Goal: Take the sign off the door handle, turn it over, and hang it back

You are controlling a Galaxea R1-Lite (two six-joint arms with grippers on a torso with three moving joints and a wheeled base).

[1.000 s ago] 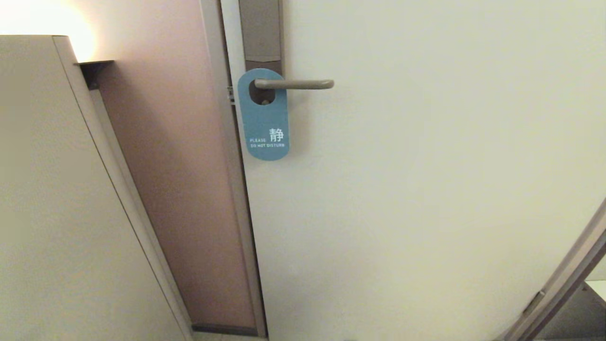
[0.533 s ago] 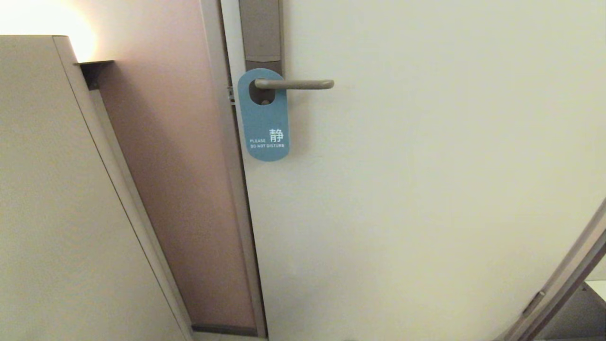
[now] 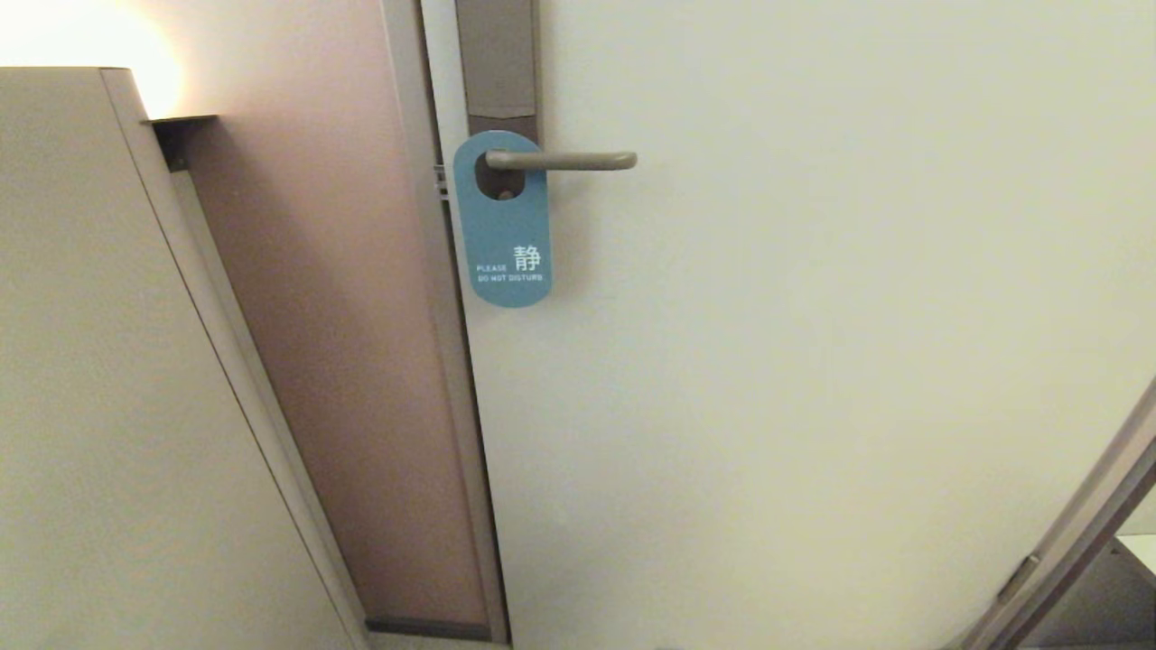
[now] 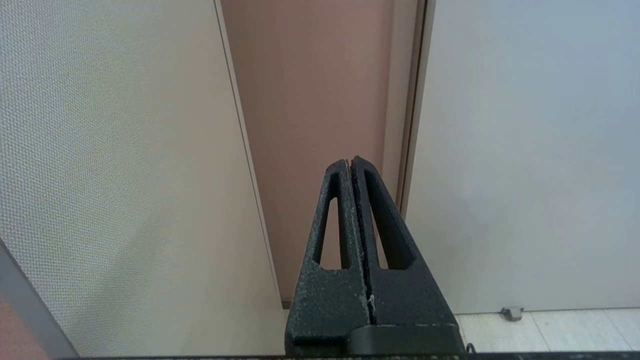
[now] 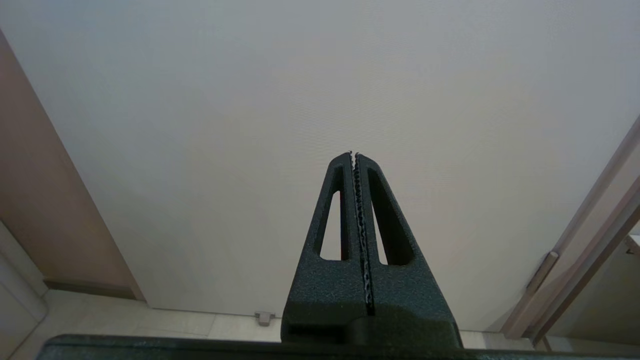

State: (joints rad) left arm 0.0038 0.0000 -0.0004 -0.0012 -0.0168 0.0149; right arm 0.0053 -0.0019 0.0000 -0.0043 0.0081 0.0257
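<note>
The sign (image 3: 506, 230) hangs by its oval hole on the door handle (image 3: 564, 162), blue face outward, lettered "PLEASE DO NOT DISTURB". The handle is a slim beige-grey lever on a tall grey-brown lock plate (image 3: 497, 59). Neither arm shows in the head view. My left gripper (image 4: 350, 162) is shut and empty, low down, facing the pinkish wall strip beside the door's edge. My right gripper (image 5: 352, 154) is also shut and empty, low before the pale door. Neither wrist view shows the sign or the handle.
The pale door (image 3: 813, 316) fills the middle and right. A beige panel (image 3: 90, 361) juts out on the left beside a pinkish wall strip (image 3: 343, 316). A door frame (image 3: 1075, 533) slants across the lower right. A small doorstop (image 5: 263, 317) sits on the tiled floor.
</note>
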